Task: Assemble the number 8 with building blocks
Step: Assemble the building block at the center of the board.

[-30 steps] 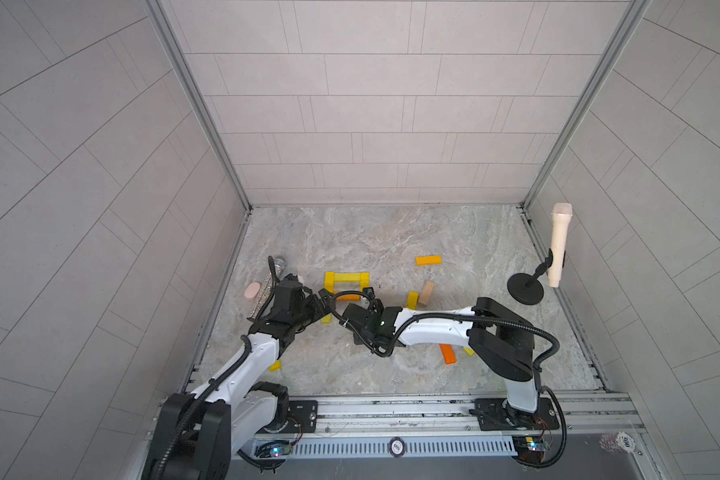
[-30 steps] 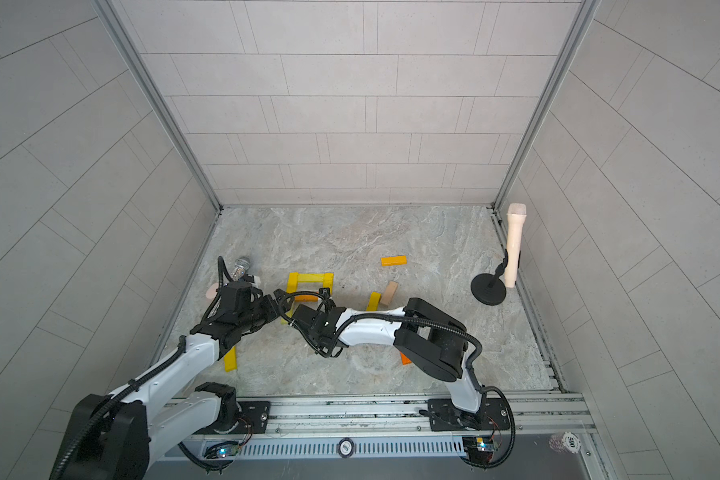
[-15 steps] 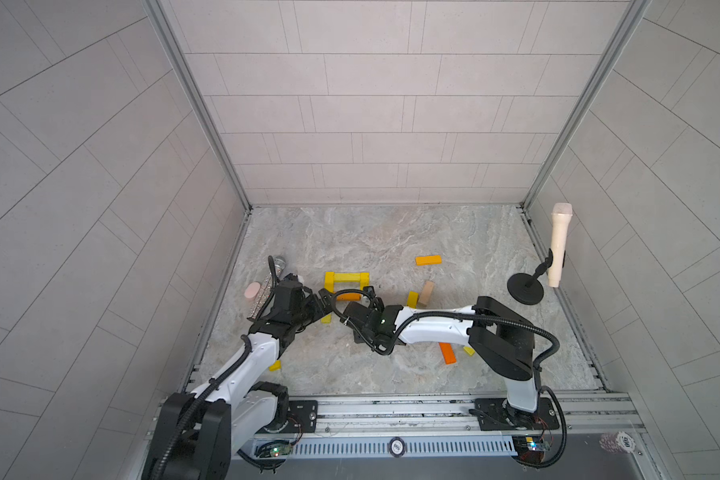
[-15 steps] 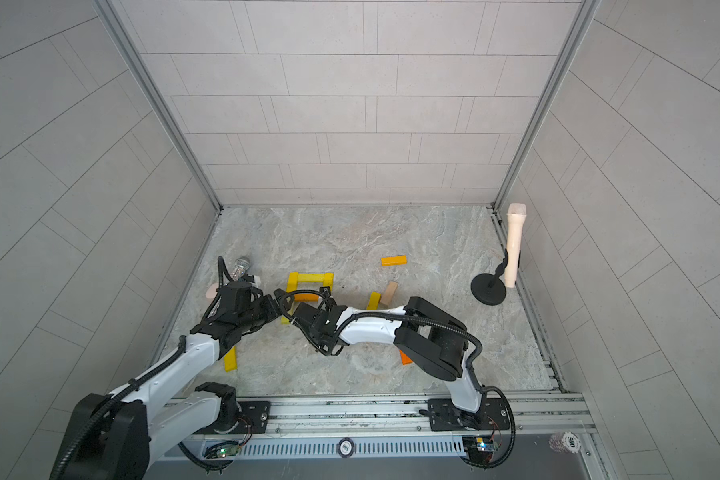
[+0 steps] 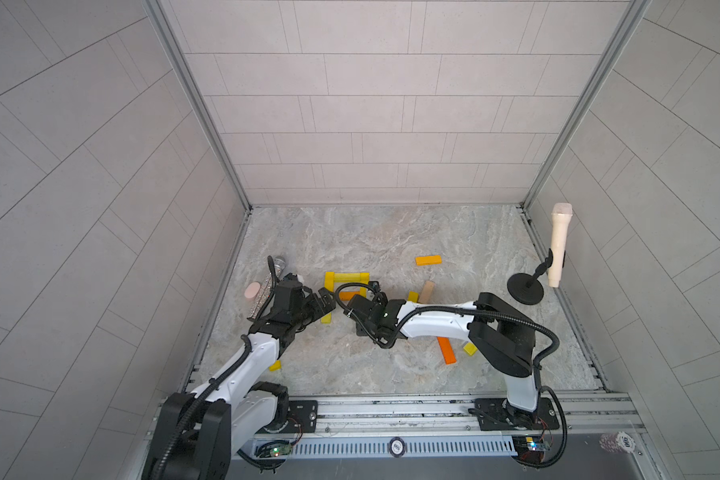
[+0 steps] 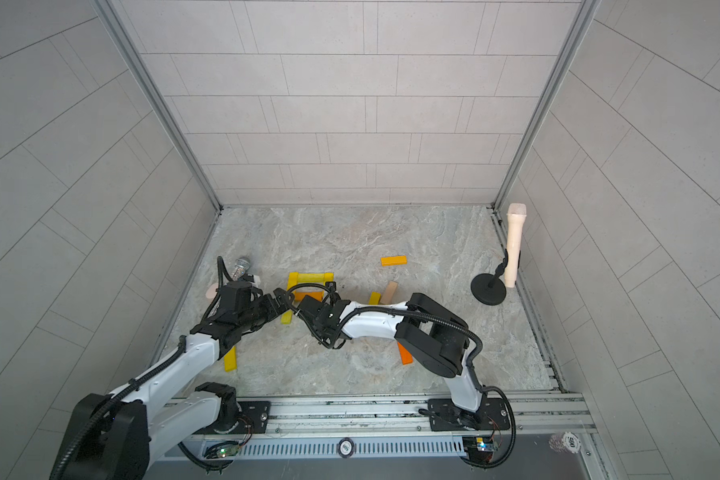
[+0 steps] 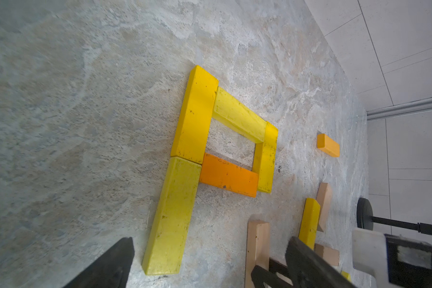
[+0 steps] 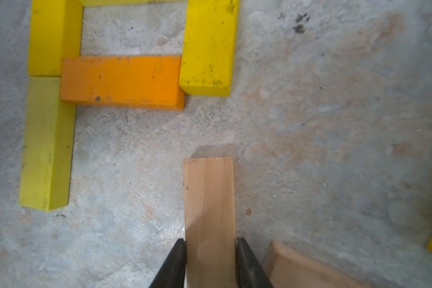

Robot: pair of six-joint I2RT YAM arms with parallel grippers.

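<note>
— Building blocks (image 5: 350,276): where do they lie?

— Five lie joined flat on the marble floor (image 5: 391,241), just toward nine o'clock from its middle. Three yellow bars (image 7: 197,114) and an orange crossbar (image 7: 227,175) close a square loop. The lower yellow bar (image 7: 172,217) runs on toward six o'clock from the loop's nine-o'clock side, end touching end.

— And the right pincer?

— The right pincer (image 8: 211,243) is closed narrow on a tan block (image 8: 209,199), with a finger (image 8: 175,261) pressed on each long edge. The block's free end points toward twelve o'clock, in line with the loop's three-o'clock bar, bare floor between them. Whether it rests on the floor I cannot tell. A second tan block (image 8: 304,266) lies just beside the pincer, ungripped.

— The left one?

— The left pincer (image 7: 210,240) stands wide and holds nothing. It hangs near the six-o'clock end of the lower yellow bar, and no contact shows.

— Loose pieces?

— In both top views an orange block (image 5: 428,260) lies at two o'clock from the loop, well apart. A tan piece (image 5: 427,291) and a yellow piece (image 5: 412,296) lie side by side at three o'clock. Another orange bar (image 5: 445,350) lies by the right arm (image 5: 433,322) at five o'clock. One yellow block (image 6: 230,358) lies beside the left arm (image 5: 262,353) at seven o'clock. The silver microphone (image 5: 267,286) and pink oval (image 5: 252,289) lie at nine o'clock, by the wall.
</note>
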